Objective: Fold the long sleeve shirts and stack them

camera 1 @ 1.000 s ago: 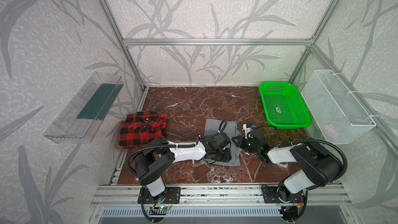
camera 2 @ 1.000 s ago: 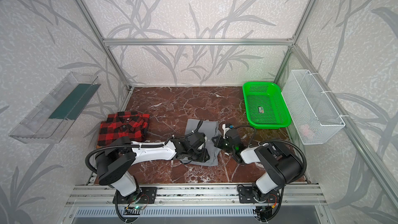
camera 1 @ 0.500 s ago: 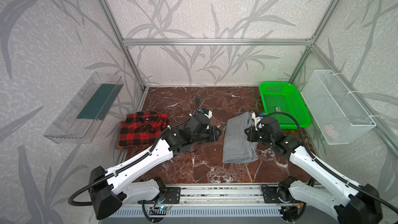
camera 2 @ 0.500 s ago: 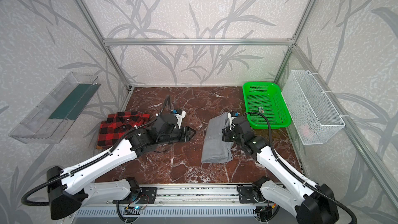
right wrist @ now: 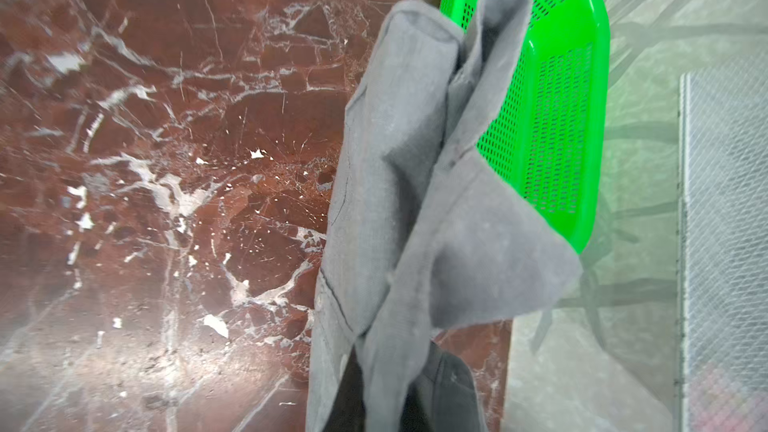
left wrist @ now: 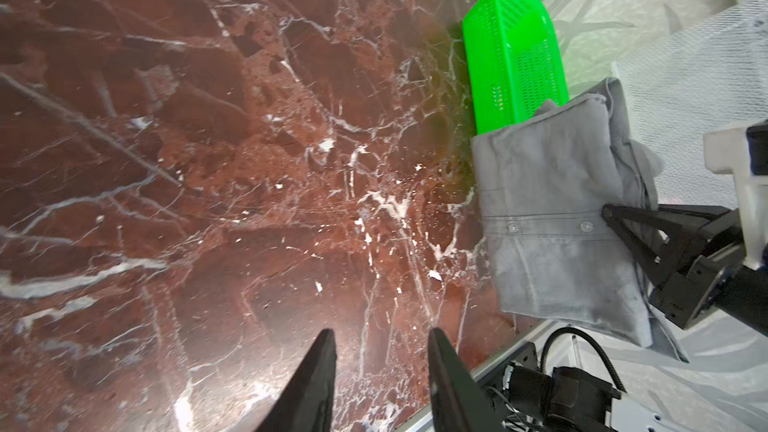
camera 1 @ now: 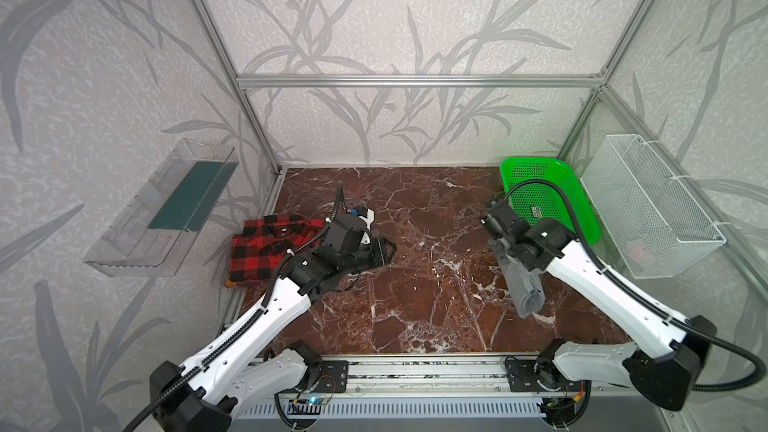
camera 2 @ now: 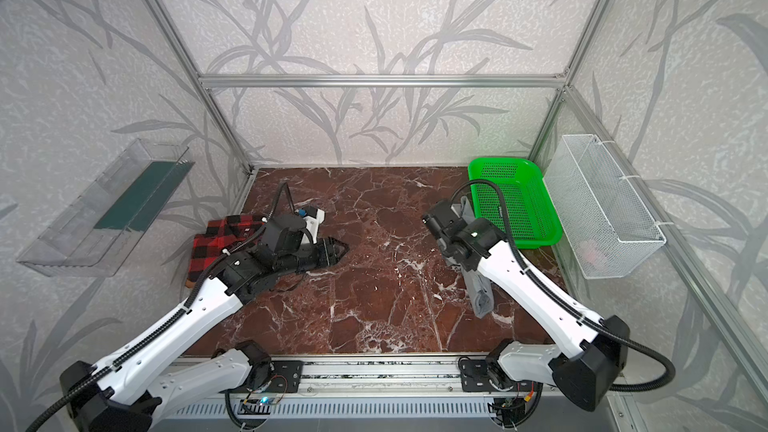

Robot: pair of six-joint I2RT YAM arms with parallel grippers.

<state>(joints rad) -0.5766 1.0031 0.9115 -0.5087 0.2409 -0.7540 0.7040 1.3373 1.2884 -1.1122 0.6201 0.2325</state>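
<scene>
Two shirts sit well apart. The plaid shirt (camera 1: 262, 251) lies folded at the table's (camera 1: 415, 284) left edge. The grey shirt (camera 1: 521, 284) hangs bunched from the right gripper (left wrist: 609, 214), pinched tight at its button strip, just beside the green basket (camera 1: 584, 205). Whether its hem touches the table I cannot tell. The left gripper (left wrist: 380, 332) hovers near the plaid shirt, jaws partly apart and holding nothing. Between the arms, bare marble gives plenty of room to move.
</scene>
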